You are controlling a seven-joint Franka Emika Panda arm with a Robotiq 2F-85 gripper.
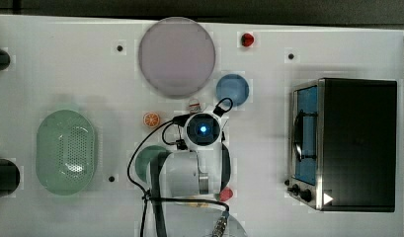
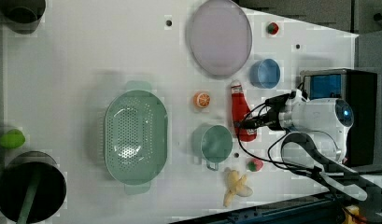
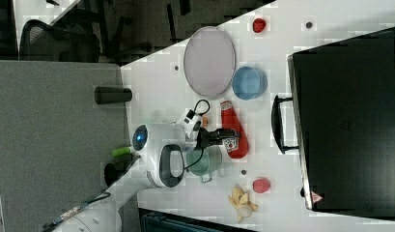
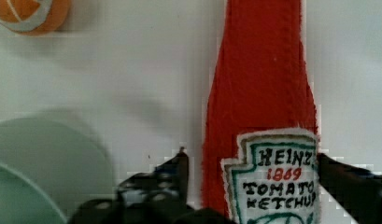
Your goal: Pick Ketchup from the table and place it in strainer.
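Observation:
The ketchup [image 2: 240, 114] is a red bottle with a white cap and a white label, lying flat on the white table [image 1: 91, 64]. My gripper [image 4: 252, 158] is down over its labelled lower part, one dark finger [image 4: 172, 175] on each side. A narrow strip of table still shows between that finger and the bottle, so the jaws stand open around it. In the top view the arm covers the bottle except its cap [image 1: 194, 104]. The pale green strainer [image 2: 135, 135] sits empty toward the left view's left, well away from the gripper [image 2: 249, 123].
A green cup [image 2: 214, 142] stands right beside the bottle, between it and the strainer. An orange slice [image 2: 202, 100], blue bowl [image 2: 265, 73], lilac plate [image 2: 220, 37], strawberry [image 2: 255, 164] and banana [image 2: 235, 186] lie nearby. A black toaster oven [image 1: 352, 143] fills the top view's right.

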